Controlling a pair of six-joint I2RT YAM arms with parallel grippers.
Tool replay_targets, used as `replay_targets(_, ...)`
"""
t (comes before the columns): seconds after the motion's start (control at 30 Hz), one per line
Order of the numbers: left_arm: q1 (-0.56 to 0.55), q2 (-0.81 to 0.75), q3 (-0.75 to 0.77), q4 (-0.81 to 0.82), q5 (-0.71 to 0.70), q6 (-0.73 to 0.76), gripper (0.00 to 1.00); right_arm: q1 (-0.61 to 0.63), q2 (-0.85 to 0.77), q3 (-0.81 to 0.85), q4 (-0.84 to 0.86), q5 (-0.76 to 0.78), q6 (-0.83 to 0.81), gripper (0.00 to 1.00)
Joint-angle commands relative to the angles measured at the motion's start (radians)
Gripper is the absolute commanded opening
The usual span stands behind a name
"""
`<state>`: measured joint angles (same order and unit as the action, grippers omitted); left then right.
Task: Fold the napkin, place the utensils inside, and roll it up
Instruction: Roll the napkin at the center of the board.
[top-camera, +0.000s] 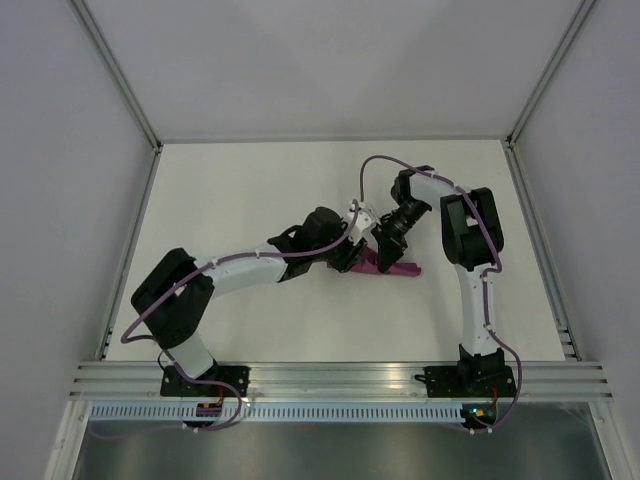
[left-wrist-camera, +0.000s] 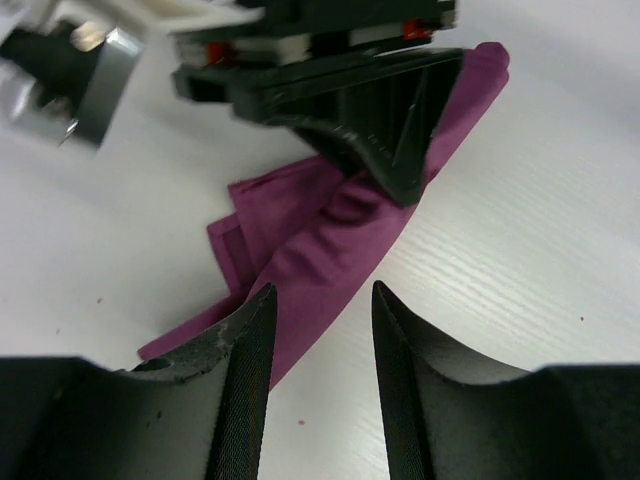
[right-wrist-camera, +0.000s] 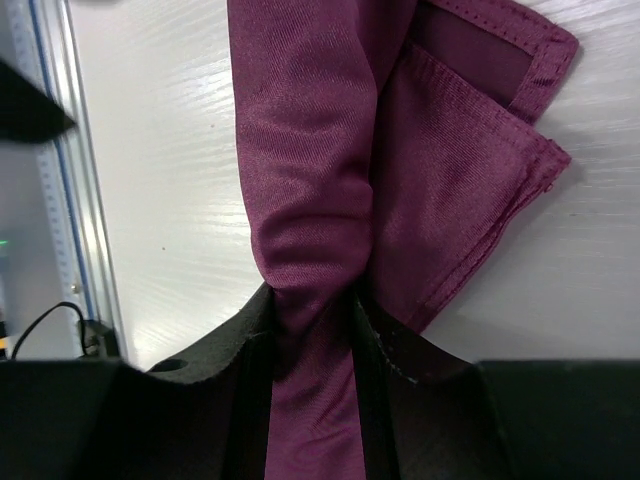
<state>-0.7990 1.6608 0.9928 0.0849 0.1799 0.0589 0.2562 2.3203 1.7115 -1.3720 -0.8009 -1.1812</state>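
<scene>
item: napkin (top-camera: 392, 266), dark plum cloth. it lies gathered into a narrow bunched strip on the white table (top-camera: 250, 190), right of the table's middle and between the two tools. in the right wrist view it shows as a rounded, twisted length (right-wrist-camera: 305, 170) with flat folded layers beside it. two hemmed corners of those layers rest on the table surface.

item: right tool (right-wrist-camera: 312, 305), black fingers. it is clamped on the napkin, and the twisted length runs straight down between the two pads and is squeezed narrow there. in the top view it (top-camera: 386, 252) points down at the cloth from the far right side.

item: left tool (left-wrist-camera: 322, 292), black ribbed fingers. the jaws stand apart with a clear gap. the near end of the napkin (left-wrist-camera: 320, 250) and bare table show through that gap, and nothing is pinched between the pads. the left finger overlaps the cloth's edge in this view, but i cannot tell whether it touches. in the top view the tool (top-camera: 348, 254) sits just beside the napkin's left end, close to the right tool.

item: purple cables (top-camera: 240, 259), running along both arms.

item: aluminium rail (top-camera: 340, 376), along the near edge of the table and carrying both arm bases.
</scene>
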Motion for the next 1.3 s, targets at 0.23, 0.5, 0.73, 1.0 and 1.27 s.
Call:
replay_targets(0.23, -0.169, 0.192, 0.177, -0.031, -0.177, 0.294, 0.49, 0.009, 0.113, 0.025, 0.036, 0.109, -0.006, 0.14)
replay_targets(0.5, -0.212, 0.26, 0.213, -0.07, -0.192, 0.354, 0.5, 0.008, 0.126, 0.042, 0.039, 0.111, 0.022, 0.14)
replay_targets(0.73, -0.213, 0.323, 0.239, -0.077, -0.211, 0.381, 0.5, 0.008, 0.131, 0.046, 0.04, 0.114, 0.031, 0.14)
replay_targets(1.0, -0.213, 0.369, 0.251, -0.117, -0.189, 0.397, 0.29, 0.008, 0.128, 0.046, 0.048, 0.112, 0.038, 0.14)
replay_targets(1.27, -0.204, 0.413, 0.294, -0.218, -0.099, 0.397, 0.03, 0.005, 0.045, 0.007, 0.12, 0.105, 0.081, 0.47)
